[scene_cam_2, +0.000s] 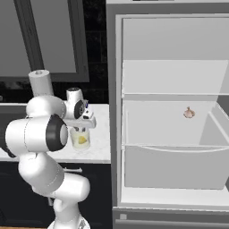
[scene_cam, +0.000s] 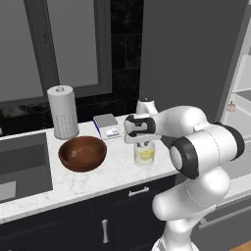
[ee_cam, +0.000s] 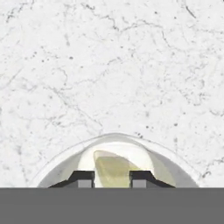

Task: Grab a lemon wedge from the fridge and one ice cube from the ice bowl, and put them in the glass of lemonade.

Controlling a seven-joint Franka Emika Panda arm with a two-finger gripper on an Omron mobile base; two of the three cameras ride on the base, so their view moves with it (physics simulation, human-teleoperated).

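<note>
Directly above the glass of lemonade (scene_cam: 144, 156), the gripper (scene_cam: 142, 143) pointed straight down, its fingertips (ee_cam: 83, 178) parted narrowly and holding nothing. One lemon wedge (ee_cam: 113, 169) lay in the drink just below them. One ice bowl (scene_cam: 82, 153) sat nearby to the arm's left, its ice count unclear; one open fridge (scene_cam_2: 172, 112) stood right.

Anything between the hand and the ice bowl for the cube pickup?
Nothing visible. The hand sits over the glass of lemonade, with the lemon wedge in it; the ice bowl lies beside it across bare counter.
</note>
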